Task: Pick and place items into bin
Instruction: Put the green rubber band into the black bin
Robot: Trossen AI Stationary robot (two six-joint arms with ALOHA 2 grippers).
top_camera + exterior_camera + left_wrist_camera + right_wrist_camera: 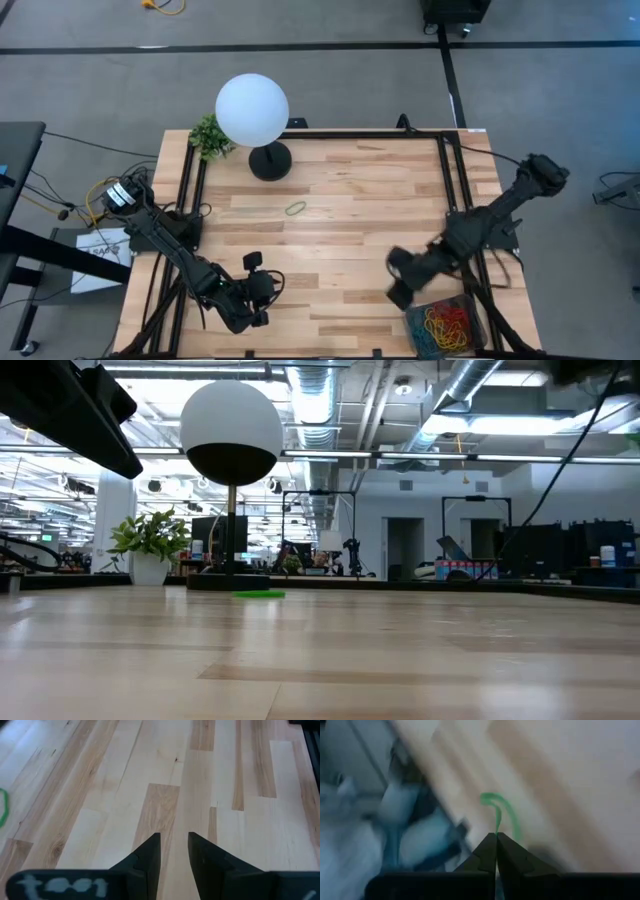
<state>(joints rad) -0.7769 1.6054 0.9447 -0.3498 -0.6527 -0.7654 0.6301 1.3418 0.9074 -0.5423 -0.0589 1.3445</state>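
The bin (452, 325) is a dark mesh tray at the table's near right corner, holding several red, yellow and blue rubber bands. One green band (296, 208) lies flat on the table's middle, and it also shows as a green band (258, 594) in the low view and a green band (2, 807) in the left wrist view. My right gripper (400, 287), blurred, is just left of the bin and shut on another green band (501, 812). My left gripper (174, 845) waits near the near edge, left of middle, open by a narrow gap over bare wood. My right gripper pinches a green rubber band between its two shut fingertips, at one end of the loop (496, 831). The rest of the band curves out beyond the tips. The view is blurred, so I cannot tell whether any part of it touches the table.
A white globe lamp (252, 108) on a black base (270, 160) and a small green plant (210, 135) stand at the far edge, left of middle. Black frame rails run along the table's sides. Bare wood lies between the two grippers.
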